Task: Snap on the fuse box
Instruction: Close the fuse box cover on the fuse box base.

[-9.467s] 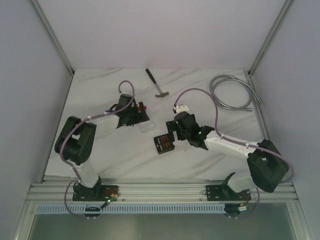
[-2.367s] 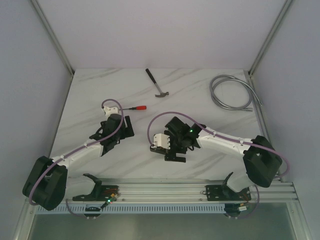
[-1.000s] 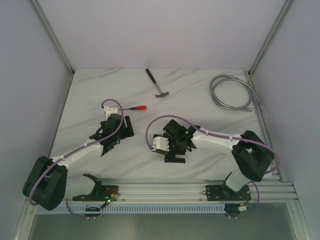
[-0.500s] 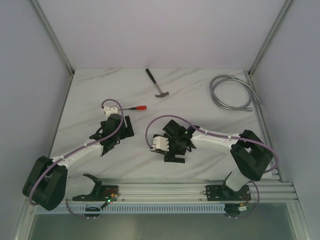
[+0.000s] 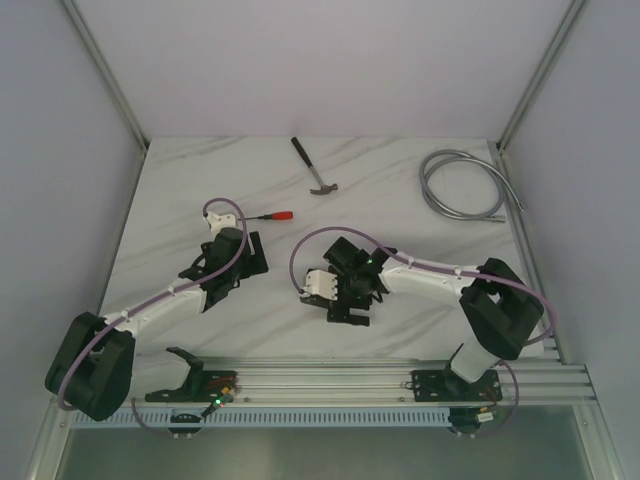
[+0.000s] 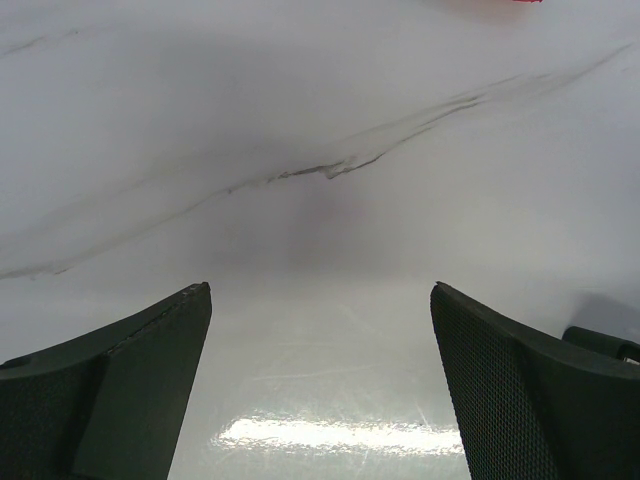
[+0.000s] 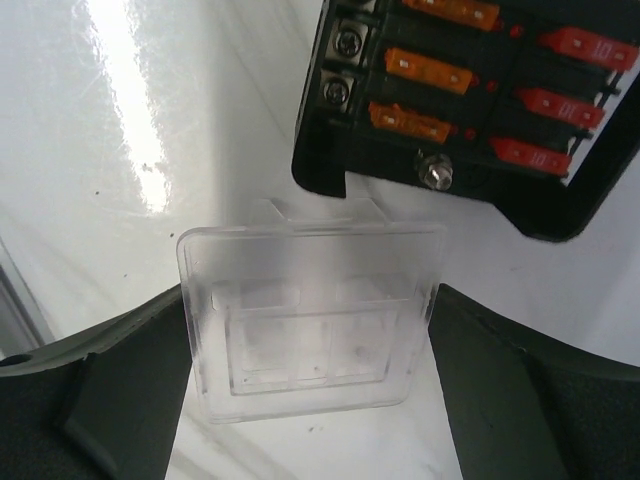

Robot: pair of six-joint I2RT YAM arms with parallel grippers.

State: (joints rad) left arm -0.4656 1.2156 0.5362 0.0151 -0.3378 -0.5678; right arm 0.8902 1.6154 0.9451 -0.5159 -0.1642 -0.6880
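The fuse box [image 7: 470,110] is a black square box with orange and red fuses in its slots; it lies on the white table, just beyond my right fingers. In the top view it is the dark block [image 5: 347,310] under the right wrist. My right gripper [image 7: 310,340] is shut on a clear plastic cover [image 7: 310,315], held upright by its two side edges, its tabbed top edge next to the box's near rim. My left gripper [image 6: 320,380] is open and empty, low over bare table, to the left of the box in the top view [image 5: 250,258].
A hammer [image 5: 315,168] lies at the back middle. A red-handled screwdriver [image 5: 272,215] lies just beyond the left gripper. A coiled grey cable [image 5: 465,185] lies at the back right. The aluminium rail [image 5: 320,380] runs along the near edge.
Since 9.5 s ago the left arm has swung low and left, and the right gripper has come nearer and lower. Over the last second the right gripper has edged slightly left; the left arm is still.
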